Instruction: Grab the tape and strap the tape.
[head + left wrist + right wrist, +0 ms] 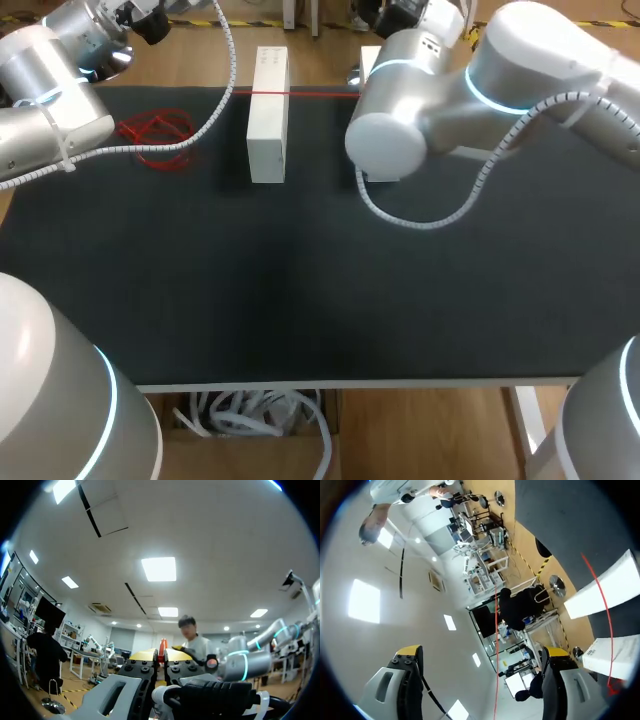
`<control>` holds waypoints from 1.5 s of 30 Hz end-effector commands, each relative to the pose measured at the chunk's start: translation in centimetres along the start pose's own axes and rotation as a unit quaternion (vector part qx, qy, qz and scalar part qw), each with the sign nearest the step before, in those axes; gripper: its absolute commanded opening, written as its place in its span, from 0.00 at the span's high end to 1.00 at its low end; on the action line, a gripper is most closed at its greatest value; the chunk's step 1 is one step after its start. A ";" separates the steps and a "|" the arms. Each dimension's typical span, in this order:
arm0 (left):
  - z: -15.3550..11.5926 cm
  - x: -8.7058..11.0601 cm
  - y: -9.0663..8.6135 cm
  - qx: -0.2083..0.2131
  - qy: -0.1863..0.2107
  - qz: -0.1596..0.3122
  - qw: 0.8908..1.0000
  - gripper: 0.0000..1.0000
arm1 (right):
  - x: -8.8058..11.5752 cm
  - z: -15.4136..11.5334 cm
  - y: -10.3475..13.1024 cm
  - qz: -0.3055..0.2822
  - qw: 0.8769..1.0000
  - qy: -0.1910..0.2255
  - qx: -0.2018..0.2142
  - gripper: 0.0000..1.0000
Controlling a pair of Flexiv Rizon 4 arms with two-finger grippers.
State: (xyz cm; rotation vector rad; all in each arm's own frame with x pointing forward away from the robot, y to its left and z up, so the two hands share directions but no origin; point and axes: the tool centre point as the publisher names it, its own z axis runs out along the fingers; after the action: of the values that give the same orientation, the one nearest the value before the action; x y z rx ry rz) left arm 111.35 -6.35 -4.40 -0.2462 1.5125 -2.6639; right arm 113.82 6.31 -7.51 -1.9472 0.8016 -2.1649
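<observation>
Find red tape (295, 93) strung over white block (267, 115), upper centre of frame; loose tangle (155, 135) upper left on worktop (300, 290). With left jaws clenched on tape, right jaws spread wide either side of it — close right squarely, hold tension even, avoid tipping block.

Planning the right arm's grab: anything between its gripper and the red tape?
Nothing visible. In the right wrist view the tape runs as a strand through the gap between the right gripper's open fingers, touching neither. The white boxes sit off beside it, not in between.
</observation>
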 end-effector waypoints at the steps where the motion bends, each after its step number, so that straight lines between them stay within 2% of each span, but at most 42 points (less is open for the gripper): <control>1: 0.0 0.1 0.0 0.000 -0.002 0.001 1.000 1.00 | 0.8 -0.3 -0.2 0.033 0.967 -0.250 0.040 0.00; 4: 0.0 0.1 0.0 0.000 -0.002 0.001 1.000 1.00 | 1.4 -0.6 -0.3 0.066 0.961 -0.259 0.072 0.00; 6: 0.0 0.1 0.0 0.000 -0.002 0.001 1.000 1.00 | 1.5 -0.6 -0.4 0.068 0.960 -0.261 0.078 0.00; 14: 0.0 0.1 0.0 0.000 -0.002 0.001 1.000 1.00 | 1.4 -0.7 -0.1 0.069 0.957 -0.272 0.070 0.00; 19: 0.0 0.1 0.0 0.000 -0.002 0.001 1.000 1.00 | 1.3 -0.5 0.1 0.056 0.957 -0.282 0.047 0.00; 30: 0.0 0.1 0.0 0.000 -0.002 0.001 1.000 1.00 | 1.4 -0.5 -0.1 0.034 0.962 -0.271 0.019 0.00; 31: 0.0 0.1 0.0 0.000 -0.002 0.001 1.000 1.00 | 1.4 -0.5 -0.1 0.033 0.963 -0.266 0.022 0.00; 33: 0.0 0.1 0.0 0.000 -0.002 0.001 1.000 1.00 | 1.5 -0.4 -0.2 0.032 0.973 -0.225 0.031 0.00; 45: 0.0 0.1 0.0 0.000 -0.002 0.001 1.000 1.00 | 1.5 -0.4 -0.2 0.032 0.973 -0.225 0.031 0.00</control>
State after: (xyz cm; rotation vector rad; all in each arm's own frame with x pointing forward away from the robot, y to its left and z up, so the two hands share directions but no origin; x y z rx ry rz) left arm 111.34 -6.36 -4.40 -0.2462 1.5126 -2.6639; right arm 113.27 6.07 -6.40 -1.8627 0.7988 -2.1100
